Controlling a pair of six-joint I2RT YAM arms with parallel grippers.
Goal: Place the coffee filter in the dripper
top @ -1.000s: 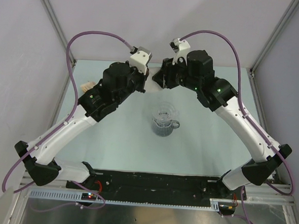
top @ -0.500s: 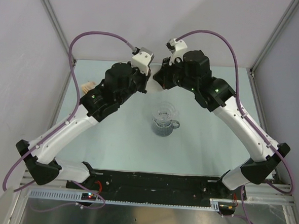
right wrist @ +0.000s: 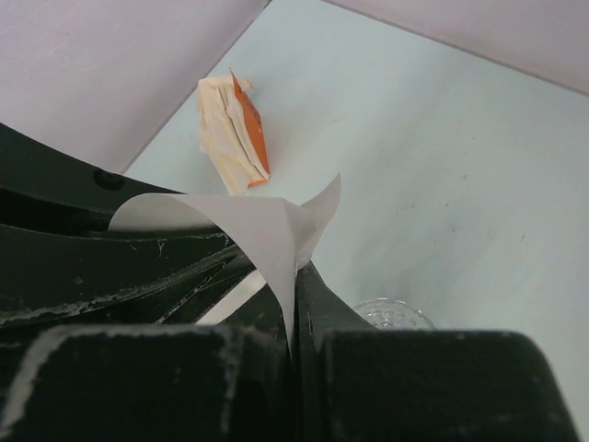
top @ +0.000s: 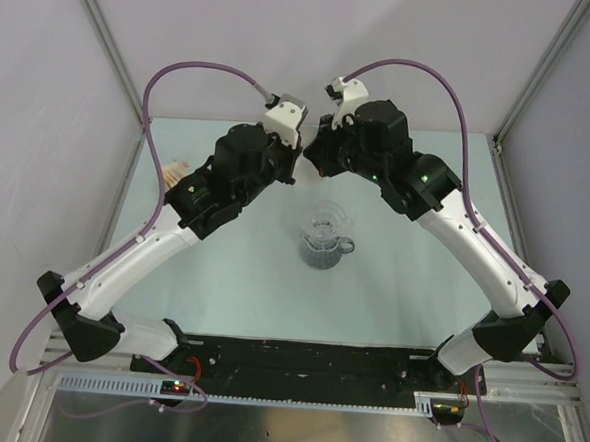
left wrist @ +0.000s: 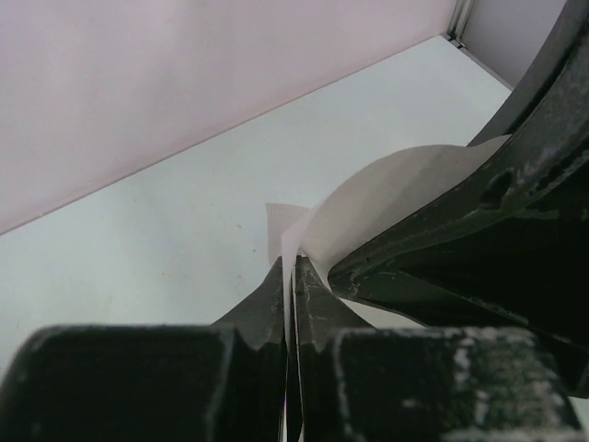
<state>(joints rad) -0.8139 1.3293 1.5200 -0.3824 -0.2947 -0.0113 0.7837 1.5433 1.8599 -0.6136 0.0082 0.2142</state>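
Pinching the thin white paper coffee filter [left wrist: 386,198] from two sides, both arms hold it in the air beyond the small translucent grey ribbed dripper [top: 326,238], on the side away from the arm bases. The left gripper [left wrist: 293,273] has its fingers closed flat on one edge of the sheet, with only paper between them. The right gripper [right wrist: 294,276] is closed the same way on another edge, and the paper curls in an arc between the two. The dripper stands upright on a grey mug on the pale counter [top: 411,288], its loop handle toward the right arm's side, and nothing white shows inside it. A tan and orange flat stack [right wrist: 235,133] lies well away from the dripper on the left arm's side, near the wall.

The filter is off the counter, and the double grip suggests it is being spread open or passed across. What is left, as I judge it: one gripper lets go, the other carries the filter over the dripper's rim and seats it point-down inside.
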